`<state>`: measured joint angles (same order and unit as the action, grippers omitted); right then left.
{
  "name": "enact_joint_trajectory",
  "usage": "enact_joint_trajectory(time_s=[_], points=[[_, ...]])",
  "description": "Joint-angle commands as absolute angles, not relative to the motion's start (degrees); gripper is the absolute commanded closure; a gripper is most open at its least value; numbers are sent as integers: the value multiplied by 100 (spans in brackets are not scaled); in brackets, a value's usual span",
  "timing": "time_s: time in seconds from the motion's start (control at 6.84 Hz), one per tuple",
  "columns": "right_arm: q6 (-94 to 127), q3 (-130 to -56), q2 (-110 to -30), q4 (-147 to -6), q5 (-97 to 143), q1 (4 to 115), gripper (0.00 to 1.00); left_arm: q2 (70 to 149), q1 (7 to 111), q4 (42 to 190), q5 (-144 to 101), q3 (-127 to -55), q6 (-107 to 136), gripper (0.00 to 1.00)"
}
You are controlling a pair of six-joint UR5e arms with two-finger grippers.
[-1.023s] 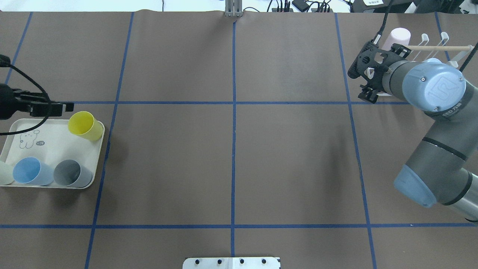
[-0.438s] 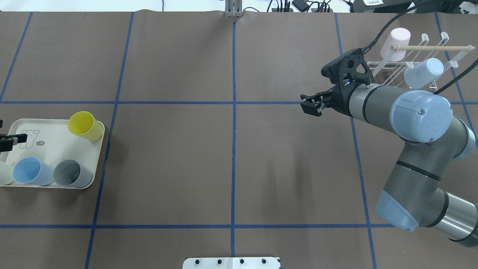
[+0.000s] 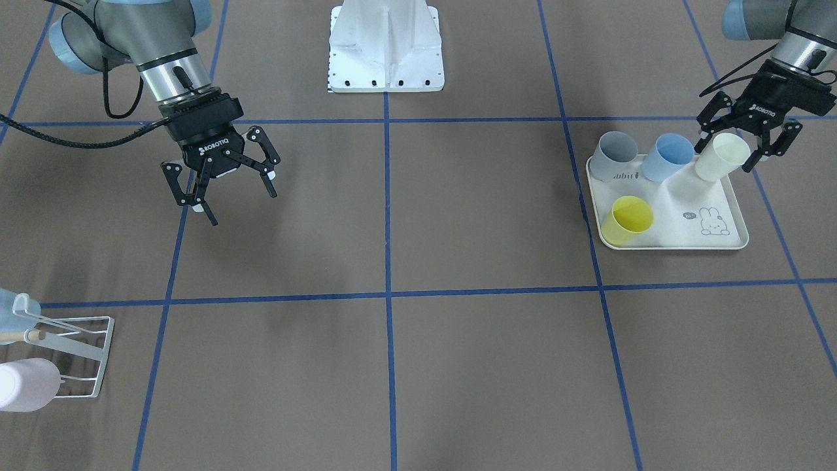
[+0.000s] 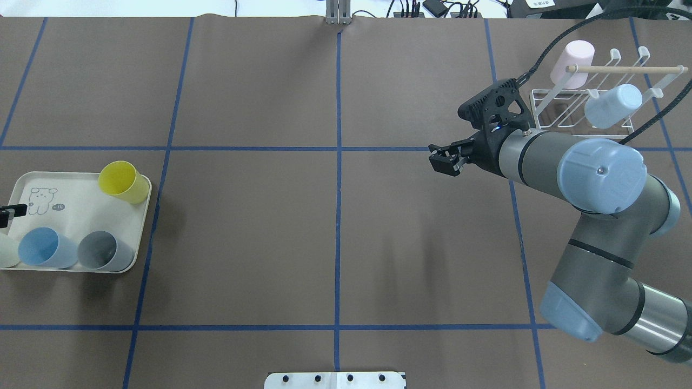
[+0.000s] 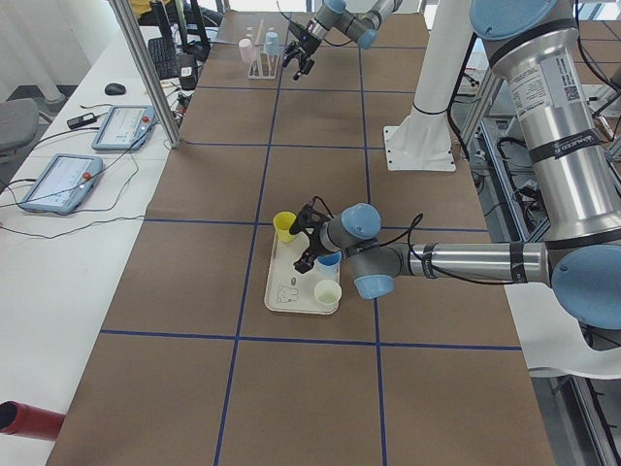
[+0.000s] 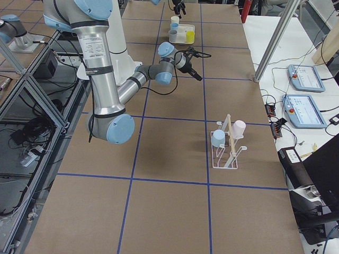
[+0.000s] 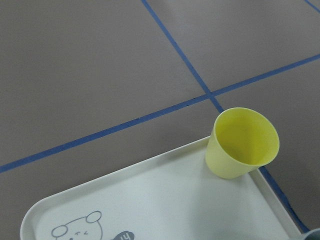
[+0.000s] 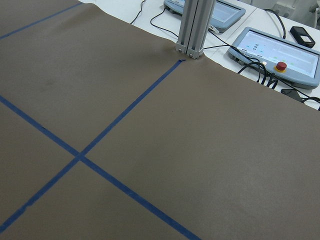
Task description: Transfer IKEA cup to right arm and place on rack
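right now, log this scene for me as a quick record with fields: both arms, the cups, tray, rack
left gripper: jaws open, above the tray, not closed on any cup
right gripper: jaws open, empty, above the table
tray: holds the cream cup, blue cup, grey cup, yellow cup
rack: carries a pink cup and a light blue cup
task stage: two cups already on the rack

ovhd: left tool (image 4: pixel 8 212) cut at edge | cream cup (image 4: pixel 5 253) same | front: rack (image 3: pixel 78 356) cropped
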<state>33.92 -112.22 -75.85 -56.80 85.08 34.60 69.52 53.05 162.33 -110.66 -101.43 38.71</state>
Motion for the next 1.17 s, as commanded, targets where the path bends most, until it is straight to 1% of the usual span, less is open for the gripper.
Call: enact_joint_trajectory(time_s=[0.0,0.44,0.58,0.73,0.88,1.02], points=[[3393,-11232,-7585,-5695,8525,3437,1,6943,4845,16225,-10803,-10099,3911,0],[3392,-11206,-7585,-5722,8613,3375,0,6943,4492,16216,-10793,-9950,3929,0],[3393,-11189,-7585,-5722,8605,3366,0,6969,4448,16225,-10793,-9827,3903,1],[3393,-11180,-7585,-5722,8604,3366,0,6970,4412,16233,-10749,-9809,3894,19],[3393,-11180,-7585,-5722,8604,3366,0,6970,4377,16233,-10749,-9817,3876,51],[3384,-11171,-7585,-5722,8604,3366,0,6978,4377,16242,-10758,-9826,3867,74]])
